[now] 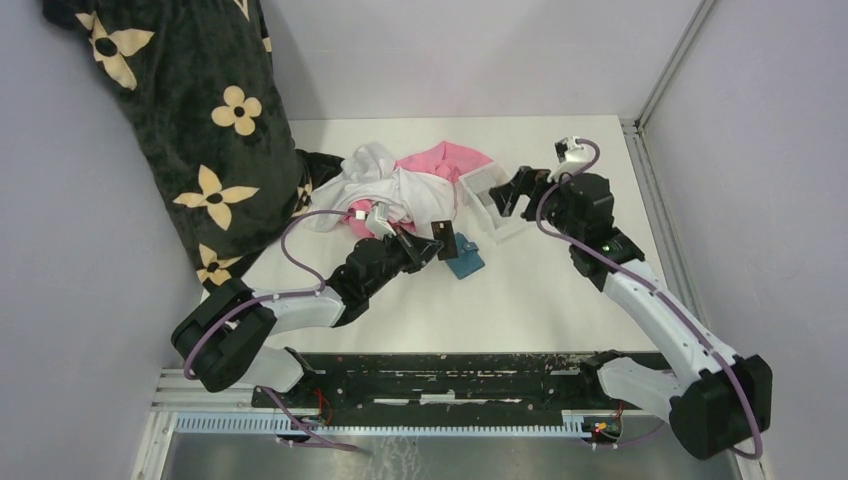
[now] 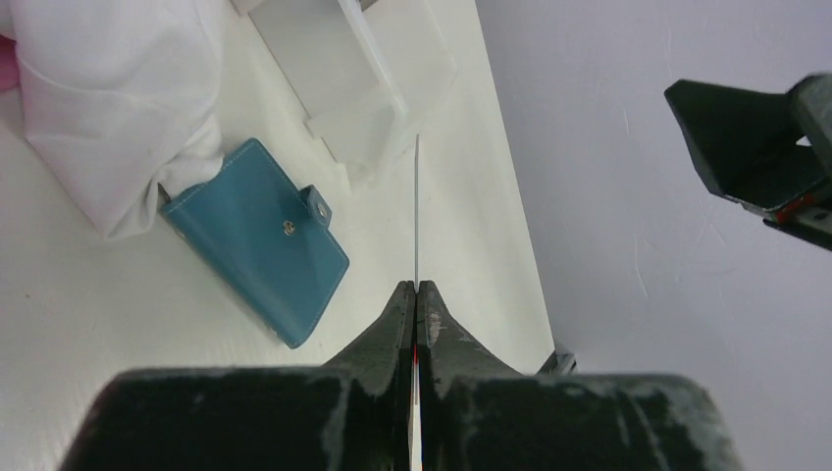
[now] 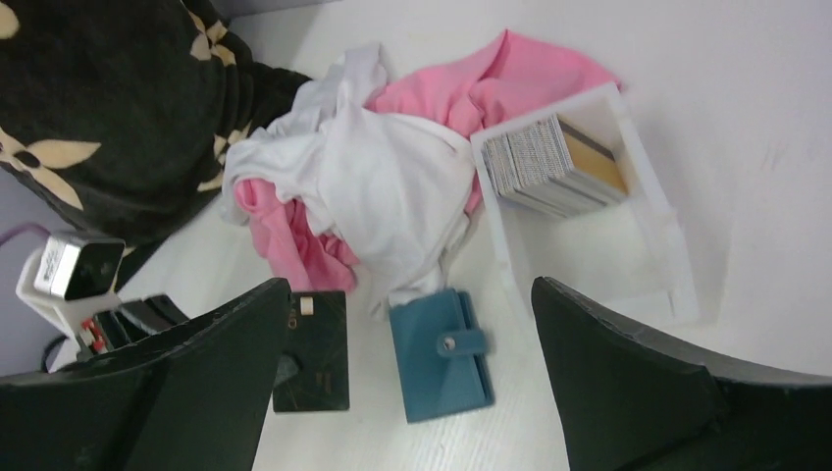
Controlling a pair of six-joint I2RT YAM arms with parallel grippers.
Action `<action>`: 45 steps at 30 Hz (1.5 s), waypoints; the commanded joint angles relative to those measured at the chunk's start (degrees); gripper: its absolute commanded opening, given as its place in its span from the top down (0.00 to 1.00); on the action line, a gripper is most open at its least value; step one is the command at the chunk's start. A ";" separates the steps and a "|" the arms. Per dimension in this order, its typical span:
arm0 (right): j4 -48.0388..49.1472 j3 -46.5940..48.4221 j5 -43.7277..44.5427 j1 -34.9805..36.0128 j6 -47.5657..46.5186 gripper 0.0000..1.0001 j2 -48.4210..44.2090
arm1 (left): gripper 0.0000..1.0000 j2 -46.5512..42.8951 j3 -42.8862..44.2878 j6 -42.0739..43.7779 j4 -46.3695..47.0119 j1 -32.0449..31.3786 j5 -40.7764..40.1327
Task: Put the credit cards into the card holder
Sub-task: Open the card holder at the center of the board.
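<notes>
A black plush fabric with tan flower shapes hangs far out to the left of the left hand. That hand is clamped on a dark credit card, thin and stiff, which shows in its own wrist view only as a fine straight edge rising from the closed tips. Just off that edge, on the table below, lies the card holder: teal-blue, smooth like leather, pale-stitched, squarish with rounded corners, folded flat with its tab snapped down. One of its corners touches a soft crumpled white cloth heaped with pink cloth beyond both hands. The holder's near side faces bare white table. Farther right a clear, hard-walled rectangular tray sits close beside the holder but apart from it, with a stack of grey credit cards and a gold-tan one standing on edge at its far end. The right hand hangs over this, its fingers spread wide and gripping nothing, the holder under the gap between them and the tray ahead of its right finger.
</notes>
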 commanded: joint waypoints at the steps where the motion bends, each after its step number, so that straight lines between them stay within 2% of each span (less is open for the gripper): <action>1: 10.09 6.61 -3.81 -0.31 1.96 0.00 8.21 | 0.97 1.62 1.49 -3.50 5.77 -0.24 -4.07; 3: 10.26 7.95 -6.99 -0.29 2.19 0.13 12.00 | 0.97 3.31 1.07 -5.58 8.36 -0.20 -3.81; 6: 8.47 8.46 -10.08 -0.23 2.90 0.19 16.06 | 0.97 5.71 -0.43 -9.02 14.43 -0.24 -3.22; 10: 13.19 4.05 -13.64 -0.10 5.11 0.28 18.20 | 0.97 9.30 -1.23 -13.13 22.21 -0.15 -1.93; 19: 20.15 -0.91 -20.75 -0.15 10.94 0.34 20.97 | 0.97 16.04 -1.45 -21.15 34.26 -0.11 0.59; 35: 28.10 -4.68 -27.26 0.34 17.66 0.42 25.66 | 0.97 24.17 1.76 -27.38 42.98 0.17 2.96; 41: 30.98 -6.03 -30.03 0.54 20.58 0.60 25.95 | 0.97 25.76 2.22 -28.17 44.30 0.59 3.67; 45: 34.12 -5.82 -33.05 0.53 23.85 0.90 27.90 | 0.95 26.09 1.61 -28.41 44.67 0.85 3.75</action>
